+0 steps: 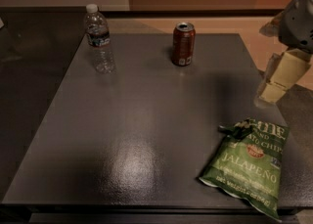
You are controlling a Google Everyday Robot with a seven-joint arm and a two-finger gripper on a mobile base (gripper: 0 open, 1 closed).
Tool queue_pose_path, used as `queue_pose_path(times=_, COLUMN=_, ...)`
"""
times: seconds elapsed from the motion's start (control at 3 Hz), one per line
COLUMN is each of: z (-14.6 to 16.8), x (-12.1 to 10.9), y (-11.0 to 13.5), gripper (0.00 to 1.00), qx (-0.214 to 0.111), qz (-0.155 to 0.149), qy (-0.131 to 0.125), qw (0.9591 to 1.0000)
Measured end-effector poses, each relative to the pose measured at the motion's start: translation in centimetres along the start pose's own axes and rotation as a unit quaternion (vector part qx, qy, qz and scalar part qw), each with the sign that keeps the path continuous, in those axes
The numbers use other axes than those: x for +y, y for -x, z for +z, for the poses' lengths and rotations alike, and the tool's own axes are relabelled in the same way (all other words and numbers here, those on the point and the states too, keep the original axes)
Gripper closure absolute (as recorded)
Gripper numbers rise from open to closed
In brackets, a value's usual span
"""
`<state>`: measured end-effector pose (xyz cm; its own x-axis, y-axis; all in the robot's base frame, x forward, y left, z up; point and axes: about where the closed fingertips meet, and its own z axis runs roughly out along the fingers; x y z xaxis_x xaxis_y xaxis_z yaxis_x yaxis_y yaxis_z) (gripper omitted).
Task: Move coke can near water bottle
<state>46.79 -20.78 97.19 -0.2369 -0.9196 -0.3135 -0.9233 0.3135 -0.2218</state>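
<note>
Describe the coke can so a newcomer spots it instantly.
On the dark grey table, with the gripper hanging at its right edge, look toward the far edge: the coke can stands upright right of the water bottle. It is the short dark red cylinder, unlike the taller clear bottle.

Chip bag [244, 169]: "JALAPENO", "CHIPS". End effector [272, 83] at right edge.
</note>
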Motion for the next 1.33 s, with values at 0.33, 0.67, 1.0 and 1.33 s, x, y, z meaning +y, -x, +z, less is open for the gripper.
queue_pose_path(times=0.33, z=1.8, x=-2.3, y=1.5, gripper=0.00, qx=-0.039, qz=0.017, qy=0.009, qw=0.9991)
queue_pose_path(times=0.67, z=3.3, x=-4.3, y=2.8, gripper=0.00, qx=-0.064, qz=0.026, qy=0.000, qw=0.9976)
queue_pose_path(times=1.0, z=5.0, x=-6.5, y=3.5, gripper=0.00, qx=-0.089, qz=0.053, qy=-0.024, qw=0.9943)
queue_pose_path(times=1.33, z=6.6, x=-9.0, y=4.1, gripper=0.00, qx=-0.119, qz=0.091, qy=-0.048, qw=0.9875)
